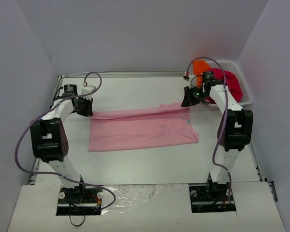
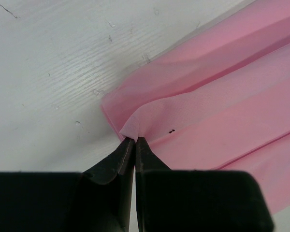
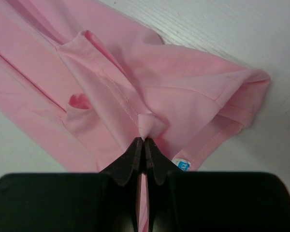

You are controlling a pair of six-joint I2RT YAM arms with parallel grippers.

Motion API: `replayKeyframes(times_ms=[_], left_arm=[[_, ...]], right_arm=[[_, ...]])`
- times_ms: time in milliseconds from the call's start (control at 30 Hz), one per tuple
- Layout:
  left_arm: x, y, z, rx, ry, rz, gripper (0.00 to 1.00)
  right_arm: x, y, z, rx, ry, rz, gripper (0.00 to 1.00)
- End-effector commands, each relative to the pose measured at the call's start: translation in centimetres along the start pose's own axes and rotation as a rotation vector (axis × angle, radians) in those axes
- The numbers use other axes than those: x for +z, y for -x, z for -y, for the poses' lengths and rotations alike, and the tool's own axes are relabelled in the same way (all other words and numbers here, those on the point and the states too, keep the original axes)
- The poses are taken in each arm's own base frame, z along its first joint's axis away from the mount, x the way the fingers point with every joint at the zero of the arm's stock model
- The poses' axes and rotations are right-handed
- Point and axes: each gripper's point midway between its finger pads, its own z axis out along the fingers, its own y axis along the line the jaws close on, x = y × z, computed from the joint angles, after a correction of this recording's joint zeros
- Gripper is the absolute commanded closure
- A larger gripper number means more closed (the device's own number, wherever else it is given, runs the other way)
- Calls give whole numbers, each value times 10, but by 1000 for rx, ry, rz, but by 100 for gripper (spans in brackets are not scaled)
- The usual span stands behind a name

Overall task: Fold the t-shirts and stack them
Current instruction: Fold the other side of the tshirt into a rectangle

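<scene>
Soft light-pink cloth t-shirt [image 1: 140, 130], mid-frame: limp, light, prob. sags. Left gripper [image 2: 135, 139] & right gripper [image 3: 144, 140] pinch its upper corners, the best holds.

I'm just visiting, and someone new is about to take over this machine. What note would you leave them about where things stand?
Left gripper: shut, pinching the pink t-shirt at its far left corner.
Right gripper: shut on the same shirt's far right edge, near the label.
It lies on the table, seemingly folded lengthwise once.
The magenta-red t-shirt and orange t-shirt sit bunched in the white basket.
Left: finish this fold, then fold and stack the others.
</scene>
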Motion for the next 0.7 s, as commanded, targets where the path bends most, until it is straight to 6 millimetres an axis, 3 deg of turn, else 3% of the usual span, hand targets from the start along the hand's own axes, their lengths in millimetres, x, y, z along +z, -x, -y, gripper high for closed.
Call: replayKeyframes(times_ms=[0,667], left_arm=[[-15,12,0,66,44,42,98],[-4,0,-1,84,69,2,98]], right_arm=[[-17,-4,-8,-12,3,0,100],[-3,-38,-11,21,50,-75,100]])
